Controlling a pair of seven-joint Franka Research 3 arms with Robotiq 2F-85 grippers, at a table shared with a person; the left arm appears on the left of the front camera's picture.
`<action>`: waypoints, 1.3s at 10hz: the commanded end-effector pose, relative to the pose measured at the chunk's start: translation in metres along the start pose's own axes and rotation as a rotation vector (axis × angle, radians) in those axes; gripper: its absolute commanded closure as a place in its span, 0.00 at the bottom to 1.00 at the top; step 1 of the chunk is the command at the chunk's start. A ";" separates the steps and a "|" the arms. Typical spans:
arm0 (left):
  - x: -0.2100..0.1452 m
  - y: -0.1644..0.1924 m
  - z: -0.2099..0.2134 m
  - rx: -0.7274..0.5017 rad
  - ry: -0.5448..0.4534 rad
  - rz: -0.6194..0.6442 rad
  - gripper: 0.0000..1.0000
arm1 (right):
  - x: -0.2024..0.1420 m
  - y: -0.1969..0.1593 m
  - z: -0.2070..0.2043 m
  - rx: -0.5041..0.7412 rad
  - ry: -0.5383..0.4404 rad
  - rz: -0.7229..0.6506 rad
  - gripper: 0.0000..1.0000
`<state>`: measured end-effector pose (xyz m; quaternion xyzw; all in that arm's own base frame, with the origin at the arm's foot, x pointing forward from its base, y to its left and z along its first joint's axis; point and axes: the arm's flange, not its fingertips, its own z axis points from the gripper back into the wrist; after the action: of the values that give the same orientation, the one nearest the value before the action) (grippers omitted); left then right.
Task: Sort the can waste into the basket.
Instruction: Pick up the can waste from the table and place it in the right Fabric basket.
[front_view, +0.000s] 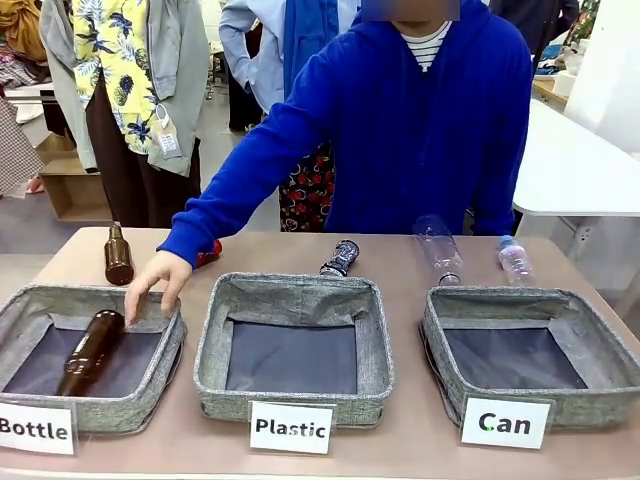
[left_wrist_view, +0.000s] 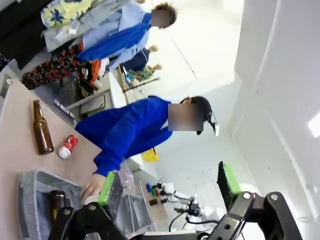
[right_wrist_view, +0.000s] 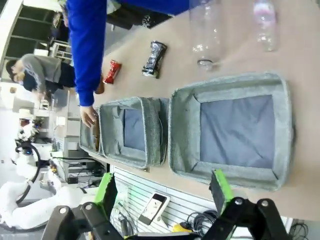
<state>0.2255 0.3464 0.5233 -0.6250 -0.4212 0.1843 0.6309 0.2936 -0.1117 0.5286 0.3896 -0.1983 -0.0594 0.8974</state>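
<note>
Can sorting not yet begun, judging by the bare grey woven-fabric basket (front_view: 500, 302) carded "Can" at the row's right end. Lying just beyond the middle basket (front_view: 295, 285): small black metal can with silver print (front_view: 340, 258). Farther left, partly behind a blue sleeve (front_view: 260, 170): shiny red can (front_view: 208, 253). Left claw (left_wrist_view: 169, 185) and right claw (right_wrist_view: 163, 186) both spread wide, gripping nothing. Next, probably: reach across, close on the black can's round side. Smooth tan counter (front_view: 400, 445); crowded room behind, white table (front_view: 580, 170) at right.
</note>
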 end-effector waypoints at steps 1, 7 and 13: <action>-0.022 -0.015 -0.037 0.027 0.112 -0.046 0.00 | 0.007 0.040 -0.048 -0.073 -0.022 0.040 0.00; -0.177 0.020 -0.159 0.256 0.793 -0.143 0.00 | 0.050 0.162 -0.232 -0.361 0.066 0.190 0.00; -0.180 0.025 -0.180 0.272 0.849 -0.109 0.00 | 0.040 0.183 -0.284 -0.382 0.086 0.222 0.00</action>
<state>0.2706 0.0992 0.4675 -0.5255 -0.1320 -0.0703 0.8376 0.4513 0.2106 0.4941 0.1805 -0.1897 0.0102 0.9651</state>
